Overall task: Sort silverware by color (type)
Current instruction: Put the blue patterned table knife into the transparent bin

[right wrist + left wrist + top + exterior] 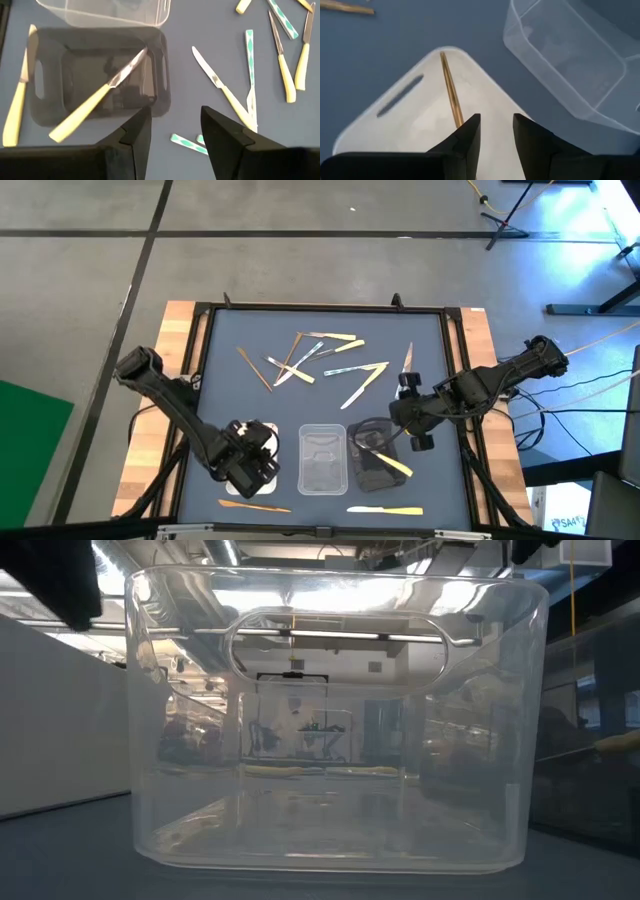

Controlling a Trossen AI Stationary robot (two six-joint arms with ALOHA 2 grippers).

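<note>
From my remote station, sorting looks barely begun: one thin brown wooden utensil lies in the white tray beside the clear plastic tray, under my left gripper — jaws apart, empty. A yellow-handled knife rests across the black tray on the clear tray's other side, below the open, empty right gripper — most silverware lies scattered beyond.

A grey concrete floor crossed by dark seams surrounds the table, whose wooden edge frames a dark blue-grey top. To the left lies a green mat. On the far right stand black stand legs, with cables trailing nearby. Seen level across the table, the room shows a white wall on the left and bright ceiling lights.
</note>
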